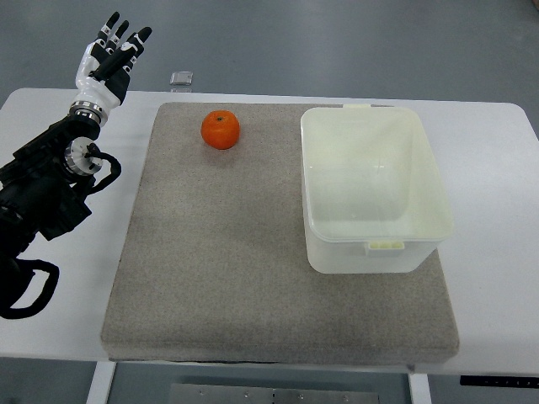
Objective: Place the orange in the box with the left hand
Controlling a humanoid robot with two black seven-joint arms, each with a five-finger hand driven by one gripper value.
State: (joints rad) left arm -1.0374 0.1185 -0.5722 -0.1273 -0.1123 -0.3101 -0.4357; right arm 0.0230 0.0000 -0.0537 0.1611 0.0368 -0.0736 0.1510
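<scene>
An orange (220, 130) rests on the grey mat (227, 252), near its far left corner. To its right stands a translucent white box (375, 189), with nothing inside it. My left hand (113, 52) is raised over the table's far left corner, well left of the orange and not touching it. Its fingers (122, 38) are stretched out straight and hold nothing. The left arm (50, 181) comes in along the left edge. No right arm shows.
The mat lies on a white table (497, 219). A small clear object (182, 79) sits at the table's far edge, between my hand and the orange. Bare mat stretches in front of the orange and the box.
</scene>
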